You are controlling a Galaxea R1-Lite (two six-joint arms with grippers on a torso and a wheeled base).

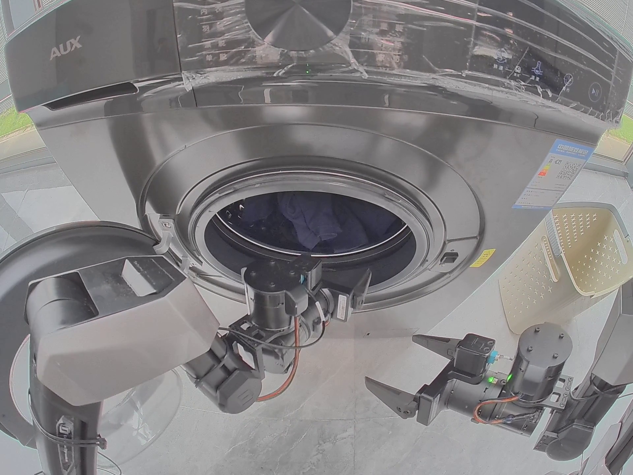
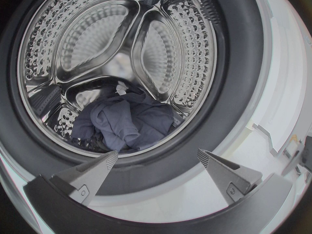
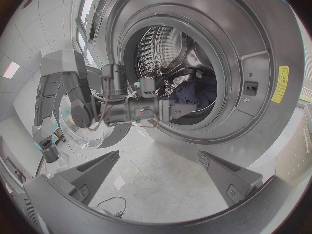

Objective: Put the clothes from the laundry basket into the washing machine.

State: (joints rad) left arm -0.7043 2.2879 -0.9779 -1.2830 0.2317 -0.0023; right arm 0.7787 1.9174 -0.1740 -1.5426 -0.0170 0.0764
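The washing machine (image 1: 316,133) stands with its round port open. Dark blue clothes (image 2: 126,124) lie bunched at the bottom of the steel drum (image 2: 97,39); they also show through the port (image 1: 316,222) and in the right wrist view (image 3: 195,91). My left gripper (image 2: 157,156) is open and empty, just outside the port's lower rim (image 1: 353,285), pointing into the drum. My right gripper (image 1: 392,362) hangs lower and to the right over the floor, open and empty (image 3: 158,156). The cream laundry basket (image 1: 573,258) leans at the machine's right side, and the part of its inside that shows holds no clothes.
The machine's door (image 1: 66,245) is swung open to the left, behind my left arm. Its glass bowl (image 3: 81,130) juts out beside the arm. Grey tiled floor (image 1: 330,423) lies in front of the machine. A thin cable (image 3: 113,205) lies on the floor.
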